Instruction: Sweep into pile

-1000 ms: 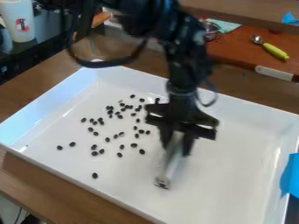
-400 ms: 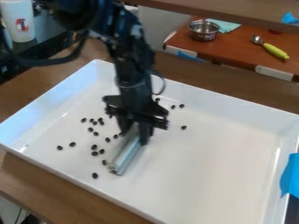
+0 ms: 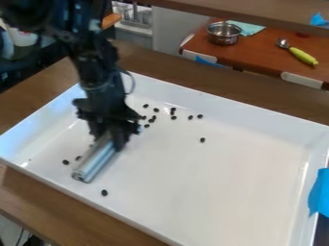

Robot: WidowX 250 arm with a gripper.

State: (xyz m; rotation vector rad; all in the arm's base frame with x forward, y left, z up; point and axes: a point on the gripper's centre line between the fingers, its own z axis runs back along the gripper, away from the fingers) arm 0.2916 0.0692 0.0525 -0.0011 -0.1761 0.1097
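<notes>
The gripper [image 3: 110, 138] clasps a metal bar [image 3: 96, 161]; its short reach could strand 1 black bean [image 3: 104, 192] at the tray's [image 3: 225, 192] 8 o'clock.

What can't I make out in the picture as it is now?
All in the camera view:
- How many small dark oval pieces lie behind the silvery grooved bar: the bar and the black hand block them.
- What those pieces are: too small.
- The bar's upper end: hidden by the hand, itself blurred.
- The white tray's nearest corner: cut off by the bottom edge.
- The bright blue patch: cut off by the right edge.
</notes>
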